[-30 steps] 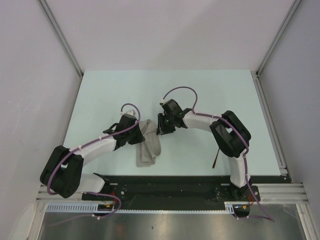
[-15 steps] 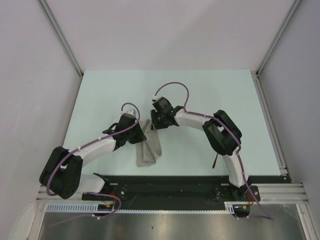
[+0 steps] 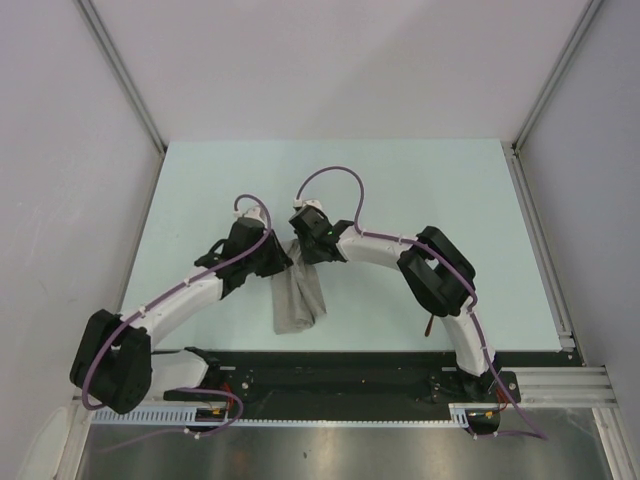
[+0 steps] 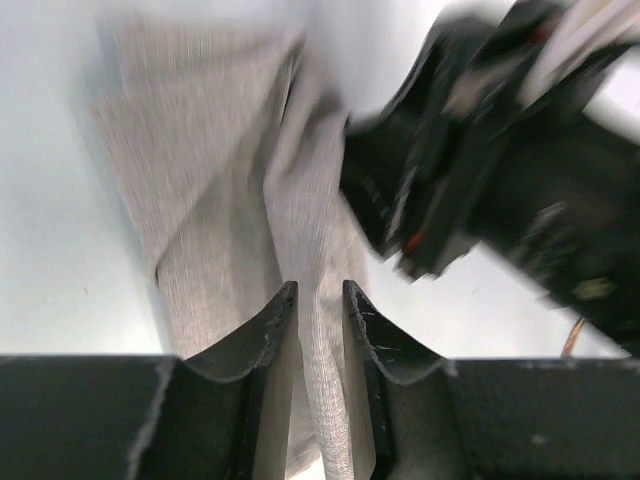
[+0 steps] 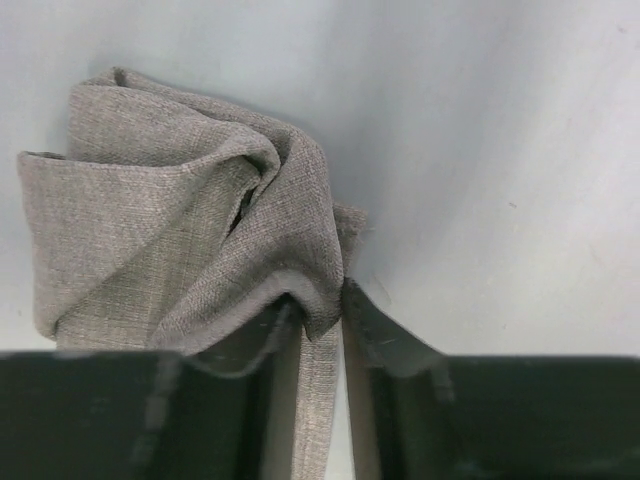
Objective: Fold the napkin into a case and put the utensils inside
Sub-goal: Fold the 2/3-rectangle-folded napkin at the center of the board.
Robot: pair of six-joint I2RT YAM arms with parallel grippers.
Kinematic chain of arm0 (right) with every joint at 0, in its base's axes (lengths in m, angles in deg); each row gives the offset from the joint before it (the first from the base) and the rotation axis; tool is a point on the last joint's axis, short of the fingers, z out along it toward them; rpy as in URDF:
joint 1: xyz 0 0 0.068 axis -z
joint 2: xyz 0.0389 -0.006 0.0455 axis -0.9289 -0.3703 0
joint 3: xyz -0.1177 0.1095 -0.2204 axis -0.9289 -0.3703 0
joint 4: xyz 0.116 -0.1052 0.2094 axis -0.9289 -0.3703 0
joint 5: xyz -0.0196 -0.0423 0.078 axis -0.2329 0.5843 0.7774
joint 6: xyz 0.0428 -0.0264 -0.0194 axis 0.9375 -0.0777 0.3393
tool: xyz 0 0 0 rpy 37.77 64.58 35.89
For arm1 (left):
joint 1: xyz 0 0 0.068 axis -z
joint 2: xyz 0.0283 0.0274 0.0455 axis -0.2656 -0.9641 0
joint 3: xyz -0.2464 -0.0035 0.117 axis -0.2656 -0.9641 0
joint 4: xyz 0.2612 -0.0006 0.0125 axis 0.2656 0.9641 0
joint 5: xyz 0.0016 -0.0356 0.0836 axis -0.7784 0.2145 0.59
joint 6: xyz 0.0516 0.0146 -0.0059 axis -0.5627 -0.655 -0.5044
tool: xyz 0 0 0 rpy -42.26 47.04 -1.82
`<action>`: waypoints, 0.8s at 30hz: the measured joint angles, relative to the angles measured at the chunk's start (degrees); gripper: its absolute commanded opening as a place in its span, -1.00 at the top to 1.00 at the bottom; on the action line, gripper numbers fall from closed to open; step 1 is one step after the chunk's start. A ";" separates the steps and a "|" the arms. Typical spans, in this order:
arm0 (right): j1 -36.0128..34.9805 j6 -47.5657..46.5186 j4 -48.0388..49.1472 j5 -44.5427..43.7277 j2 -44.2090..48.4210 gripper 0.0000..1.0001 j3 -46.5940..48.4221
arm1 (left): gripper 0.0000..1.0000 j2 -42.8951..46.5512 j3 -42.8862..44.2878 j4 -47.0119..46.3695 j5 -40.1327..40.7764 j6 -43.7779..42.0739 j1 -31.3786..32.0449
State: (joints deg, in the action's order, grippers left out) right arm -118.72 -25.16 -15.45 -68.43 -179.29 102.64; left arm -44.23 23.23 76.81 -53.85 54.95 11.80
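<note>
From above, your napkin [image 3: 297,300] lies as a narrow, rumpled strip near the middle of the table [image 3: 400,180]. It runs from the two grippers down toward the near edge and stops short of it. The left gripper [image 3: 280,264] and right gripper [image 3: 303,248] meet at its far end, nearly touching each other, so you have little room between them. Open table stretches beyond them to the far wall [image 3: 330,70] and out to both sides, and the right side ends at a metal rail [image 3: 535,240]. The fork [image 3: 428,325] shows only as a copper sliver beneath the right arm's elbow, close to the near edge and well apart from the napkin. In the left wrist view, a long fold of the napkin runs straight down into the narrow gap between the fingers [image 4: 270,325]. The picture is blurred, so you cannot tell whether those jaws press the cloth or merely straddle it. The right gripper is a dark blur just beside the cloth's other edge. In the right wrist view, the jaws pinch the napkin. A fold curls over one finger, the other finger [image 5: 390,340] stays bare, and a band of cloth fills the gap. The rest bunches in rolled folds above, with open table on the bare finger's side.
</note>
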 measured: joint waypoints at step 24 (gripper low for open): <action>1.31 3.45 4.63 1.25 1.73 1.00 -4.31 | 0.80 -25.59 10.78 -4.22 4.15 4.20 -3.85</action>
State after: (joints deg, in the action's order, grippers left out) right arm -117.41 -21.71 -10.82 -67.18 -177.56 98.33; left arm -69.82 34.00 72.60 -49.69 59.14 7.95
